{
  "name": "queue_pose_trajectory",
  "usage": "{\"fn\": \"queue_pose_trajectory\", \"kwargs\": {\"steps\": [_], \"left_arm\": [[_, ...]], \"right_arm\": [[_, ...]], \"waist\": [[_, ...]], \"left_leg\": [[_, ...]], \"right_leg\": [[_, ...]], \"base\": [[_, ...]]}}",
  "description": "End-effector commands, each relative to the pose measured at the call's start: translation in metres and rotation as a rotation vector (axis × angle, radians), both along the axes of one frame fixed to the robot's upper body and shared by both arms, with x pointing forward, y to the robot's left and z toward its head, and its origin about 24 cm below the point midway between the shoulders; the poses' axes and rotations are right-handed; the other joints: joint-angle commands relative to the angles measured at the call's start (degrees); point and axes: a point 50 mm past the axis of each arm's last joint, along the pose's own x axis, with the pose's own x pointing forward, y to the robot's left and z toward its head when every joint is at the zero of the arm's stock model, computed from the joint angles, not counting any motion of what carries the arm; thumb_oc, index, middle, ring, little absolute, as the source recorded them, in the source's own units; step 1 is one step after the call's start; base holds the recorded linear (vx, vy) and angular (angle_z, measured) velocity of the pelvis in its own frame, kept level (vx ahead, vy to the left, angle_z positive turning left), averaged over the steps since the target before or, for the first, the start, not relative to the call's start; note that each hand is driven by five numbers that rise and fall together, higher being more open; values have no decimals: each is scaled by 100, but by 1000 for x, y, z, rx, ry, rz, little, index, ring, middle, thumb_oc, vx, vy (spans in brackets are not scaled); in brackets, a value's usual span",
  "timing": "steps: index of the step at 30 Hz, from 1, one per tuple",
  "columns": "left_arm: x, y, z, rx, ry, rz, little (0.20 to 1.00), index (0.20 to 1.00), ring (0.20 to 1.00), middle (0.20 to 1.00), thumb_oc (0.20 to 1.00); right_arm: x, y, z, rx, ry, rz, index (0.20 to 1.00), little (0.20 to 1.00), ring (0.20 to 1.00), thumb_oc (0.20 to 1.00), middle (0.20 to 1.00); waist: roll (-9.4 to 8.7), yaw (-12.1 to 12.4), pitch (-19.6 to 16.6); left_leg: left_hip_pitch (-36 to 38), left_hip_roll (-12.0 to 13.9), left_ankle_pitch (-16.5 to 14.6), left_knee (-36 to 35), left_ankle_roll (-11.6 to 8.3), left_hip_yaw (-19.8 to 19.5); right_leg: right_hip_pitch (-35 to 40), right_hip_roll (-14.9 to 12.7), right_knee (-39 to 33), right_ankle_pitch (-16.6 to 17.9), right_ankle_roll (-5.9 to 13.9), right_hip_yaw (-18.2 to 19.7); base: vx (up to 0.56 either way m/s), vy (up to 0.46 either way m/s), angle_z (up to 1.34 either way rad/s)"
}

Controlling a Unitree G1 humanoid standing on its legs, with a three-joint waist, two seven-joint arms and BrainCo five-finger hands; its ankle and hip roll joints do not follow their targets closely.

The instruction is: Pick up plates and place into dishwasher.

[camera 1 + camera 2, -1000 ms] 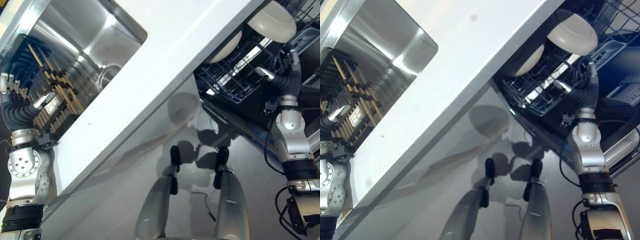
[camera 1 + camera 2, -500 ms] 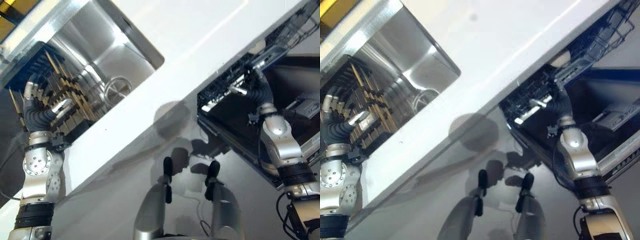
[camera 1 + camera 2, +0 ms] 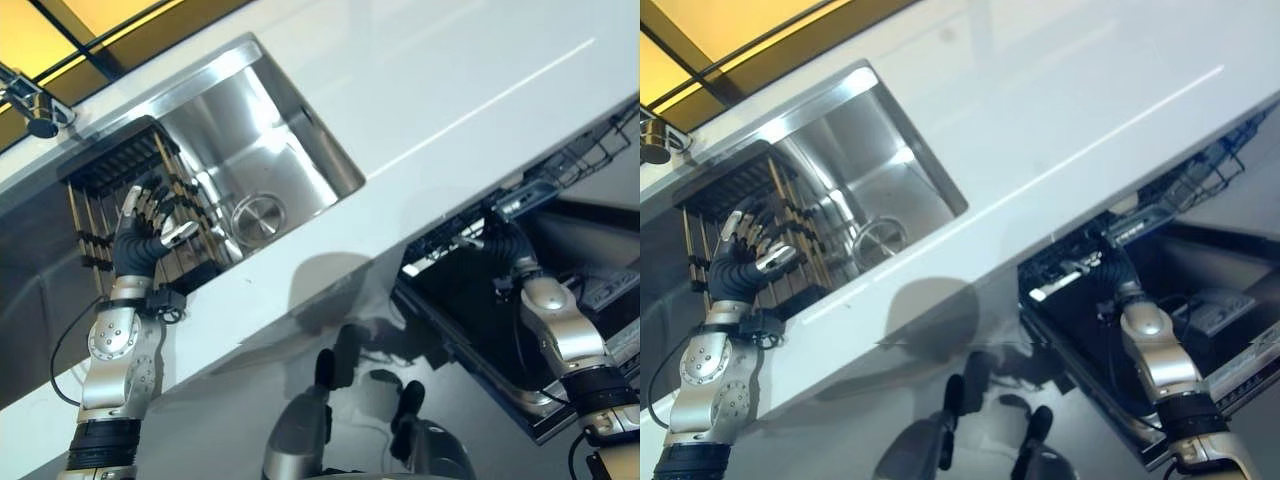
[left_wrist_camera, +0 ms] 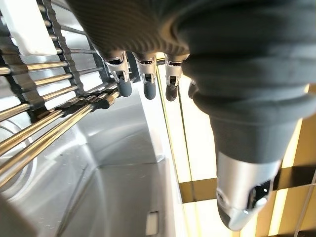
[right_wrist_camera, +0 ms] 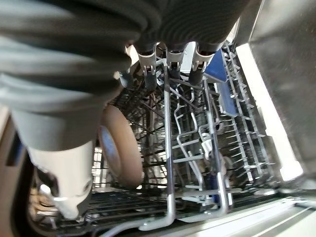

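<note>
A cream plate (image 5: 118, 148) stands on edge in the dark wire dishwasher rack (image 5: 197, 148), close beside my right hand (image 5: 57, 163). That hand is open and holds nothing; its fingers (image 5: 170, 54) reach straight among the wires. In the eye views my right hand (image 3: 500, 228) reaches in under the counter's edge at the rack (image 3: 578, 160). My left hand (image 3: 140, 245) is open with fingers spread, empty, in front of the drying rack (image 3: 100, 190) in the sink. Its fingers (image 4: 148, 84) hang by the rack's metal tines.
The steel sink (image 3: 290, 150) with a round drain (image 3: 258, 212) is set in the white counter (image 3: 450, 70). A tap (image 3: 30, 100) stands at the far left. The open dishwasher door (image 3: 480, 340) lies below the rack at the right.
The camera has swung, bringing the sink and counter into fuller view; the plates in the dishwasher have slipped out of sight under the counter. My left hand now spreads before the drying rack.
</note>
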Motion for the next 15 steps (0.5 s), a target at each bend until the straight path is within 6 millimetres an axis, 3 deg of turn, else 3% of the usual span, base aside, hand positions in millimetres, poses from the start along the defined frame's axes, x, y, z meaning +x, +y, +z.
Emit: {"fn": "queue_pose_trajectory", "kwargs": {"steps": [1,15], "left_arm": [[-20,3,-30,99,162,-37,1000,1000,1000,1000,1000],[-19,7,-34,83,189,-54,1000,1000,1000,1000,1000]], "right_arm": [[-30,174,141,166,-795,839,1000,1000,1000,1000,1000],[-29,107,107,29,-650,589,1000,1000,1000,1000,1000]], "waist": [[-838,661,-1930],[-905,172,-2170]], "left_leg": [[88,-251,-1310,637,182,-181],[726,-280,-1586,582,309,136]], "right_leg": [[88,-671,-642,460,775,370],[251,-718,-415,414,873,673]], "base": [[0,71,6],[-2,40,1]]}}
